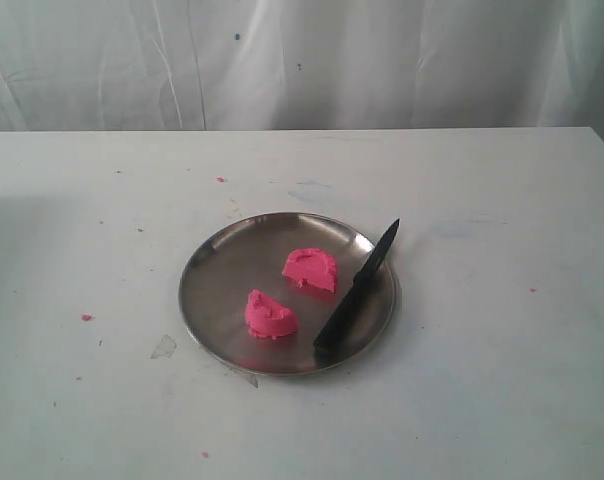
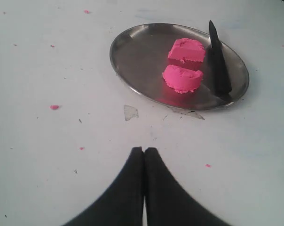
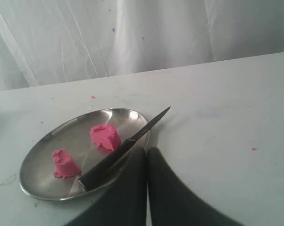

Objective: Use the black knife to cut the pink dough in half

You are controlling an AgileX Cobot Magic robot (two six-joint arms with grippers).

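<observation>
Pink dough [image 1: 310, 270] lies cut in two on a round steel plate [image 1: 197, 290] at the middle of the white worktop [image 1: 482, 390]. The far lump [image 1: 310, 270] sits near the plate's centre with its flat cut face turned toward the near side, and the near lump [image 1: 271, 314] sits a little to the left of it, closer to the near rim. The two are apart, with bare steel between them. My black knife [image 1: 357, 285] lies on the right side of the plate, just beside the far lump. Its handle end rests inside the near rim, and its blade runs toward the far right, so that the pointed tip pokes out past the rim. My left claw [image 2: 144, 150] is clenched, its two dark fingers pressed together with nothing between them, over bare worktop on the near left side of the plate and well apart from it. My right claw [image 3: 147, 149] is clenched and empty too, on the right side of the plate; I cannot tell how close it is to the knife handle. Small pink crumbs [image 1: 86, 317] dot the worktop to the left and beyond the plate, and a white curtain [image 1: 302, 60] hangs along the far edge.
</observation>
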